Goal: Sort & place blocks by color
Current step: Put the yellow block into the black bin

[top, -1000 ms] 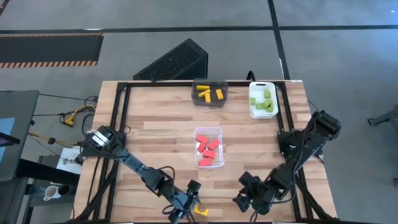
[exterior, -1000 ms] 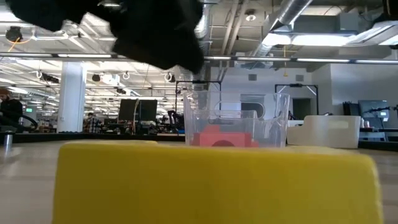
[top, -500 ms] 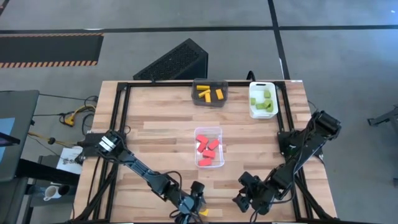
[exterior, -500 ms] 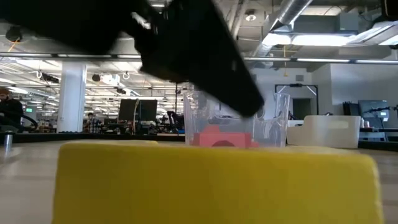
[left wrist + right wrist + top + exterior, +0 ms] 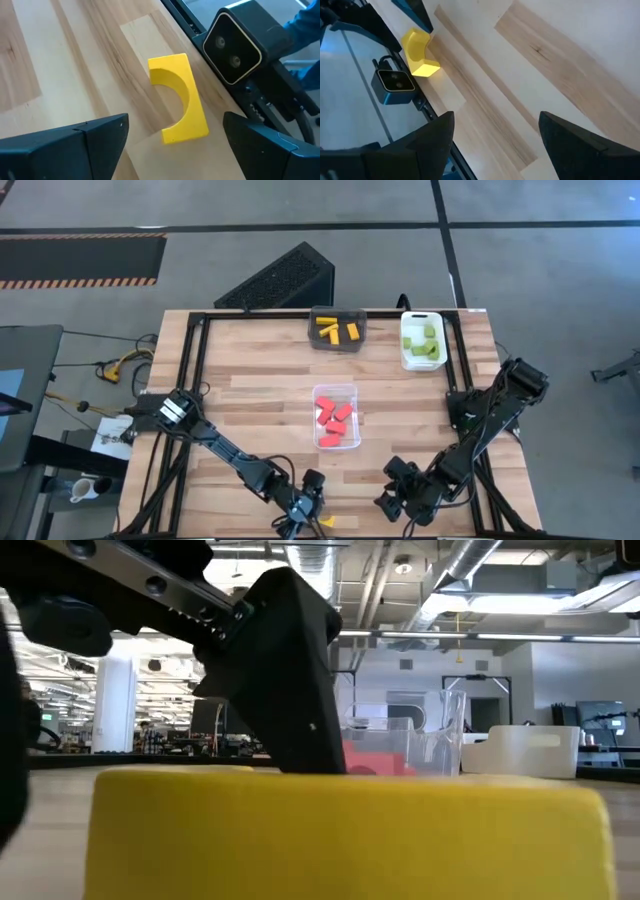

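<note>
The left gripper (image 5: 308,510) is low at the near edge of the table (image 5: 260,400), right by a yellow block (image 5: 181,97). Its two fingers are spread wide, one on each side of the block, and they are not touching it. The block has a curved cut in one side and lies flat on the wood, next to a small camera (image 5: 234,47) at the table edge.

The right gripper (image 5: 392,505) waits near the same edge, well apart, with its fingers wide and nothing in them.

Farther back, red blocks (image 5: 335,418) lie in a clear bin (image 5: 335,393). More yellow blocks (image 5: 337,329) sit in a dark bin (image 5: 337,314). Green blocks (image 5: 424,340) sit in a white bin (image 5: 421,316).
</note>
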Controlling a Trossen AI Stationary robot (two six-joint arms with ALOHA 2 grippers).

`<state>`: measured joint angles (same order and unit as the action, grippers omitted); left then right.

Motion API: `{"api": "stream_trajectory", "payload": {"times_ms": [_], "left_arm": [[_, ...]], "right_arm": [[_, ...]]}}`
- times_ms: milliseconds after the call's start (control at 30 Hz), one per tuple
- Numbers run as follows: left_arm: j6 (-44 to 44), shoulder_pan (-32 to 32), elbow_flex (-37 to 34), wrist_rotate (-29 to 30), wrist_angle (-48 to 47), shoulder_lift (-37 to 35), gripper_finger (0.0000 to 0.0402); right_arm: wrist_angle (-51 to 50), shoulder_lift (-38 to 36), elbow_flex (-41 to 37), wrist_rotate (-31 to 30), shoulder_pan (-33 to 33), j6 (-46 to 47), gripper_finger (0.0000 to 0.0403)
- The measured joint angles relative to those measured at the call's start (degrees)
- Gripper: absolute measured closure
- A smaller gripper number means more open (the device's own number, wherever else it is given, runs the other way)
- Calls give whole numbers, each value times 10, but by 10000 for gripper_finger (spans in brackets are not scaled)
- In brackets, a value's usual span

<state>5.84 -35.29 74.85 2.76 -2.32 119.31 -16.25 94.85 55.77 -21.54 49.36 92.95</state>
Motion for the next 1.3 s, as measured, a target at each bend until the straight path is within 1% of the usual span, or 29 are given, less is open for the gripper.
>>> {"api": "stream_trajectory", "payload": {"times_ms": [200, 267, 333, 400, 600, 700, 800, 1100, 1133, 1200, 1300], "left_arm": [[-24, 0, 0, 8, 4, 3, 94], [-29, 0, 1, 2, 21, 16, 96], [-32, 0, 0, -21, 39, 34, 99], [-32, 1, 2, -27, 51, 38, 102], [-32, 0, 2, -21, 50, 40, 121], [-34, 0, 2, -21, 50, 40, 141], [-35, 0, 2, -21, 50, 40, 172], [-31, 0, 2, -24, 48, 38, 298], [-31, 0, 2, -24, 44, 36, 306], [-33, 0, 1, -22, 33, 32, 306], [-50, 1, 1, -2, 13, 21, 306]], "right_arm": [[0, 0, 0, -11, -3, 0, 92], [0, 0, 0, -11, -4, 0, 92], [0, 0, 0, -11, -7, 0, 92], [0, 0, 0, -11, -10, 0, 92], [0, 0, 0, -11, -13, -3, 92], [0, 0, 0, -10, -18, -7, 92], [0, 0, 0, -10, -24, -13, 92], [0, 0, 0, -9, -41, -35, 92], [0, 0, 0, -9, -42, -35, 92], [0, 0, 0, -9, -46, -36, 92], [0, 0, 0, -9, -47, -36, 92]]}}
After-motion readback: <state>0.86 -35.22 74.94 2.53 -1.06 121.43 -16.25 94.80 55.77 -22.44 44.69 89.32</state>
